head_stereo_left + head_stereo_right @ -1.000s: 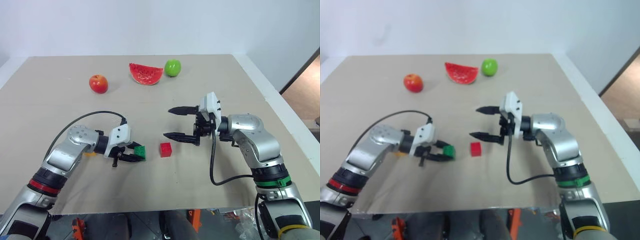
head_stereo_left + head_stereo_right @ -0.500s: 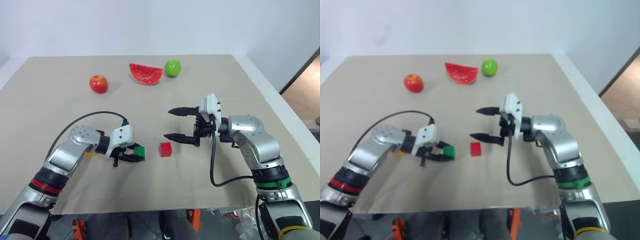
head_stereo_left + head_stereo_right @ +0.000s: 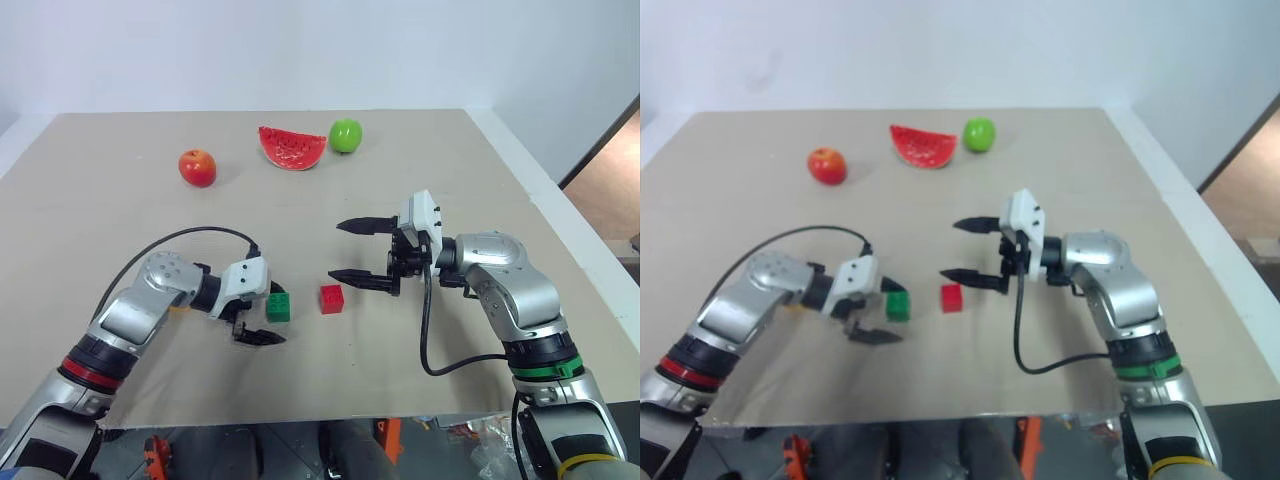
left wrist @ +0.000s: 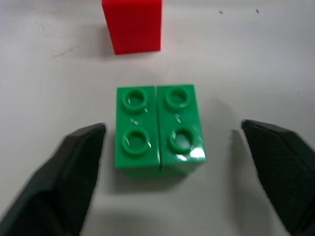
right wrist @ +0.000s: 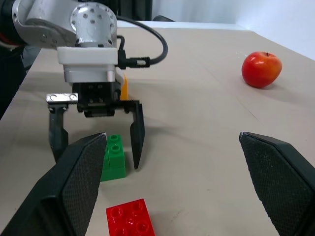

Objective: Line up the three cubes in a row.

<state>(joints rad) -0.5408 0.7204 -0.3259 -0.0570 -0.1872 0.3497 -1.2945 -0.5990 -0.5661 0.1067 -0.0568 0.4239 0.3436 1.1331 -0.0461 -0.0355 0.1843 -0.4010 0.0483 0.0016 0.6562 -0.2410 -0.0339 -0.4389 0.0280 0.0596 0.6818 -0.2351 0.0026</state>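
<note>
With the left gripper [image 3: 262,313] spread apart around the green cube [image 3: 278,306], just beside the red cube [image 3: 331,298], we retract straight, avoiding contact; the right gripper [image 3: 358,251] stands spread, empty.

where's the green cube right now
The green cube sits on the table between the open fingers of the left gripper, untouched, just left of the red cube.
</note>
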